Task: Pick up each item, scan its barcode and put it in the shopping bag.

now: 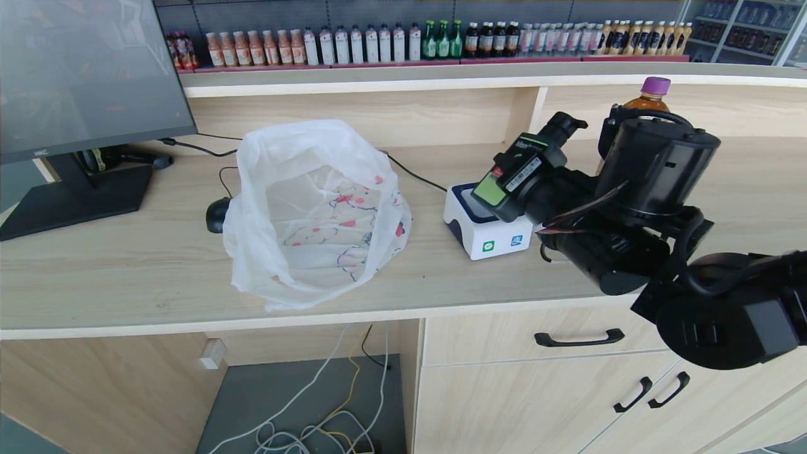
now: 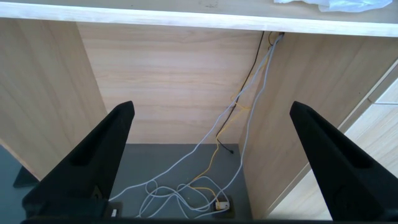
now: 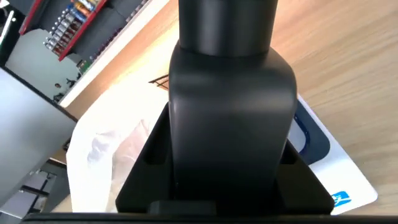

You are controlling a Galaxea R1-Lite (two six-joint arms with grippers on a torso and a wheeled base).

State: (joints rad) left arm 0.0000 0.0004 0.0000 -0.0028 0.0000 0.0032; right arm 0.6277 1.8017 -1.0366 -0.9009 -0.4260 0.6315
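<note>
The right gripper (image 1: pixel 541 189) is clamped on a green-labelled black bottle (image 1: pixel 514 175), held tilted just above the white scanner (image 1: pixel 485 238) beside the shopping bag (image 1: pixel 315 208) on the surface (image 1: pixel 126 271), while the left gripper (image 2: pixel 211 111) is held spread apart in front of the desk, at about the height of that surface.

My right arm (image 1: pixel 656 208) was matte black, with thick cylindrical joints, looping black cables and thin reddish wires; my left gripper (image 2: pixel 211 107) had two black wedge-shaped fingers (image 2: pixel 87 168).
</note>
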